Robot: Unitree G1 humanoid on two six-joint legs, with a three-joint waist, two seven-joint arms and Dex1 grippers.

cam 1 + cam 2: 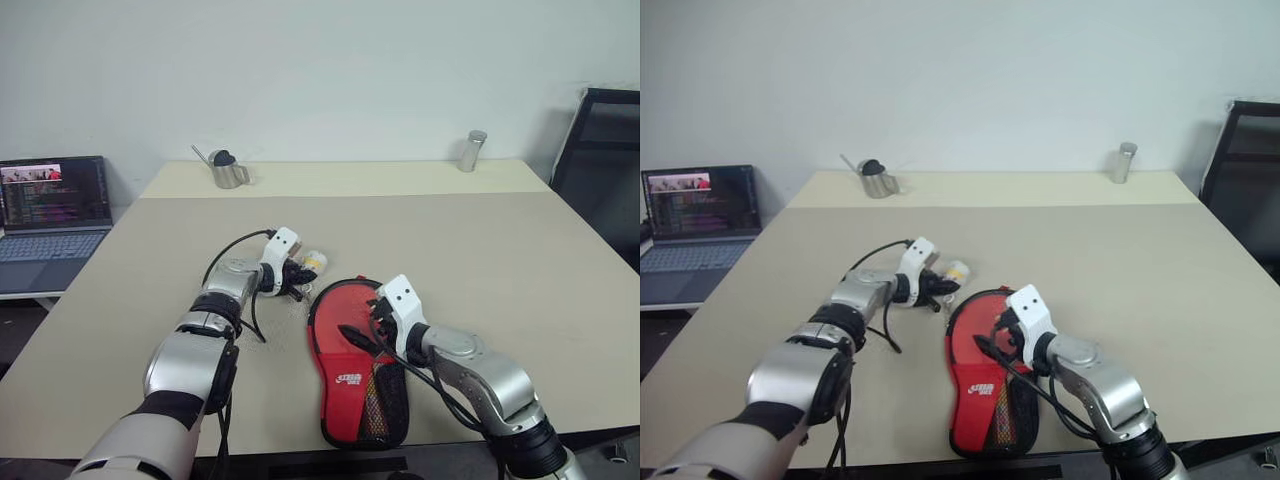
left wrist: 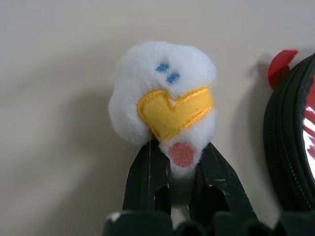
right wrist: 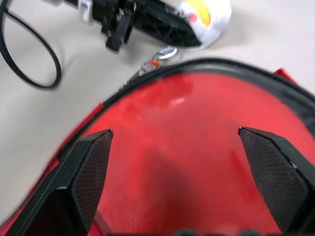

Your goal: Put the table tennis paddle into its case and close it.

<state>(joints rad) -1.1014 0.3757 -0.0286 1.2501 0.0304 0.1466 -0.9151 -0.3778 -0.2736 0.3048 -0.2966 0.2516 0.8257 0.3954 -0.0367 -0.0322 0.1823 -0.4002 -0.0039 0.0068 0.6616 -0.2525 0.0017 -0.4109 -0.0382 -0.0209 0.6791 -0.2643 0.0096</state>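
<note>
My left gripper (image 2: 179,162) pinching a white plush toy (image 2: 165,93) just beside the case (image 1: 355,365), my right gripper (image 3: 179,162) spread wide directly over its red face

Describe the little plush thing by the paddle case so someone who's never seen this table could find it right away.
On the beige table, find the red case with black trim near the front edge. Just beyond its rounded end, the left gripper has its fingers shut on the small plush toy: fluffy white, with a yellow beak, blue eyes and a pink spot.
</note>
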